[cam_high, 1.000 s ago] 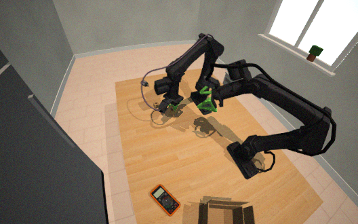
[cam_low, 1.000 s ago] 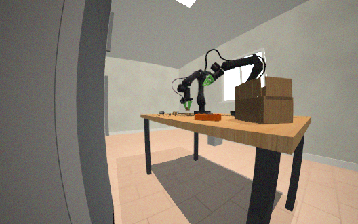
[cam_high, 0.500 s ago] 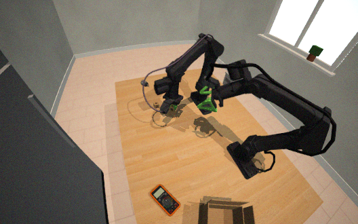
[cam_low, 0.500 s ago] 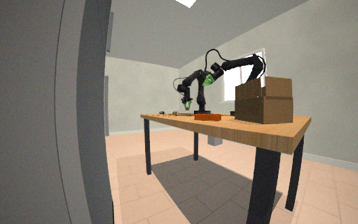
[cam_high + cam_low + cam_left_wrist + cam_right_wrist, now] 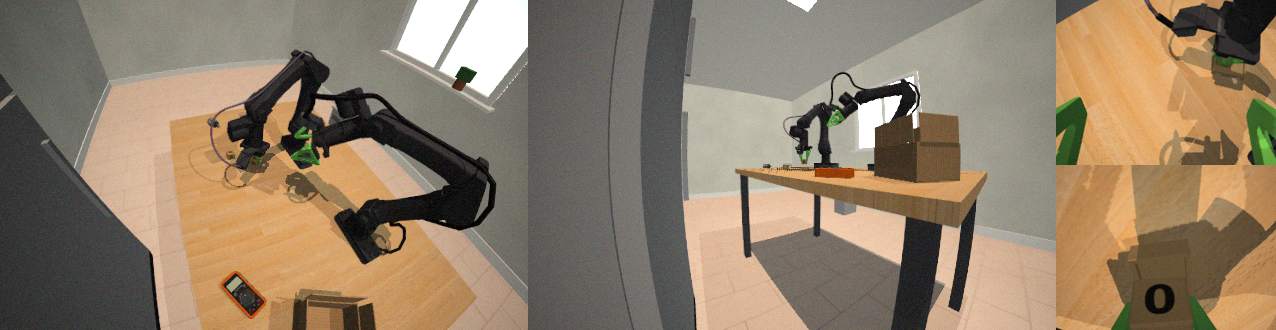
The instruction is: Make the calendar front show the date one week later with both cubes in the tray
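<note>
Wooden table (image 5: pixel 220 225) (image 5: pixel 848 187): beneath both my arms
Cardboard box (image 5: pixel 307 315) (image 5: pixel 918 160): shown by top and exterior views
Left gripper (image 5: pixel 306 147) (image 5: pixel 835 119) (image 5: pixel 1166 107): wide open, holding nothing, raised above the table, arm bent high
Right gripper (image 5: pixel 257 159) (image 5: pixel 805 154) (image 5: pixel 1223 57) (image 5: pixel 1161 305): partly closed on a cube, pointing down
Tray (image 5: pixel 1229 76) (image 5: pixel 1163 247): near that gripper
Held cube (image 5: pixel 804 161) (image 5: pixel 1160 301): my right wrist view alone reads its "0"
Loose cube (image 5: pixel 230 155) (image 5: pixel 786 166): on the table, outside the tray

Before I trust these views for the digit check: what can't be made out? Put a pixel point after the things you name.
- Held cube's (image 5: pixel 1161 299) other faces: right wrist, turned away or cut by the lower edge.
- Tray interior: left wrist, right gripper (image 5: pixel 1161 314) and cube overlap it.
- Loose cube's (image 5: pixel 230 155) digits: top, too small.
- Cardboard box's (image 5: pixel 299 315) near end: top, frame edge.
</note>
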`<move>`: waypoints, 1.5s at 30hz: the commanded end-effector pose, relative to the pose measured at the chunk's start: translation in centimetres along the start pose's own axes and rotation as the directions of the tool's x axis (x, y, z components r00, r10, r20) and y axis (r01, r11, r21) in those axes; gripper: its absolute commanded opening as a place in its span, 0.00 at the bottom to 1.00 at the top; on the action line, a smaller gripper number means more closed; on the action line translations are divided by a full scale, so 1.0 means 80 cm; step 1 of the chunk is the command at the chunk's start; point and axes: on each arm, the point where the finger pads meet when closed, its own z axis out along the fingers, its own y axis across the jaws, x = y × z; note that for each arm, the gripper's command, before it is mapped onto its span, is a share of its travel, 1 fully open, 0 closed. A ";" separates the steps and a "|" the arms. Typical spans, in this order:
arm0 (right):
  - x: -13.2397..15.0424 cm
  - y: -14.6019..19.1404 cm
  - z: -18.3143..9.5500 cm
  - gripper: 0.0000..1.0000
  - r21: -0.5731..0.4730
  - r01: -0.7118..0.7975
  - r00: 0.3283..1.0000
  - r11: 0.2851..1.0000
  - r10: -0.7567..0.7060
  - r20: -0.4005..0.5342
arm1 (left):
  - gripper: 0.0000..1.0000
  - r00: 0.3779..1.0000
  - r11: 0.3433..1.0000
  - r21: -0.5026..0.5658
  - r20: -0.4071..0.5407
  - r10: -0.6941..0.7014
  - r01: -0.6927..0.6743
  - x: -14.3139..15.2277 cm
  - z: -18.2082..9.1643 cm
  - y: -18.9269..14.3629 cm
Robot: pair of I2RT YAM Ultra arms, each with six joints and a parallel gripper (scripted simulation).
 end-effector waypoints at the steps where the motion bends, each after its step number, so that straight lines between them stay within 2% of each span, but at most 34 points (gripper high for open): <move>1: -0.007 -0.008 0.008 0.27 0.015 0.049 0.998 0.999 -0.049 0.026 | 1.00 1.000 1.000 0.001 0.023 -0.008 0.008 -0.014 -0.005 -0.004; 3: 0.007 -0.002 0.014 0.27 -0.008 0.046 0.999 0.999 -0.046 -0.005 | 1.00 1.000 1.000 0.001 0.023 -0.008 0.008 -0.014 -0.005 -0.004; 18: 0.008 0.001 0.010 0.27 0.001 0.050 0.999 0.999 -0.050 0.003 | 1.00 1.000 1.000 -0.005 0.022 -0.011 0.011 -0.011 -0.005 0.000; 23: -0.002 -0.009 0.011 0.27 0.019 0.046 0.999 0.999 -0.046 0.029 | 1.00 1.000 1.000 -0.005 0.022 -0.011 0.011 -0.011 -0.005 0.000; 37: 0.005 -0.003 0.054 0.27 -0.008 0.033 0.999 0.999 -0.033 0.014 | 1.00 1.000 1.000 -0.005 0.022 -0.011 0.011 -0.011 -0.005 0.000; 41: 0.011 0.001 0.055 0.27 -0.021 0.033 0.999 0.999 -0.033 -0.002 | 1.00 1.000 1.000 -0.005 0.022 -0.011 0.011 -0.011 -0.005 0.000; 45: 0.003 -0.001 0.029 0.27 -0.011 0.032 0.999 0.999 -0.032 0.012 | 1.00 1.000 1.000 -0.005 0.022 -0.011 0.011 -0.011 -0.005 0.000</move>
